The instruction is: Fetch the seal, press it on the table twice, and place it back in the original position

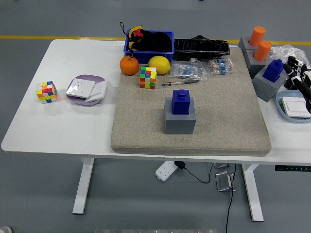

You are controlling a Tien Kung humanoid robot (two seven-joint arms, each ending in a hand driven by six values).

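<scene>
A blue seal [182, 101] stands upright on its grey block [180, 122] in the middle of the beige mat [146, 121]. A second blue seal [273, 69] stands on a grey block [266, 86] at the table's right side. My right hand [300, 77] shows only partly at the picture's right edge, just right of that second block. Its fingers are relaxed and hold nothing. It is far from the middle seal. The left arm is out of view.
On the mat's far side lie an orange [129, 65], a lemon [159, 64], a colour cube [148, 77], a pen [180, 82] and plastic bags [204, 69]. A blue bin [149, 41], two orange cylinders [260, 42], a purple dish [86, 90] and another cube [47, 91] are around.
</scene>
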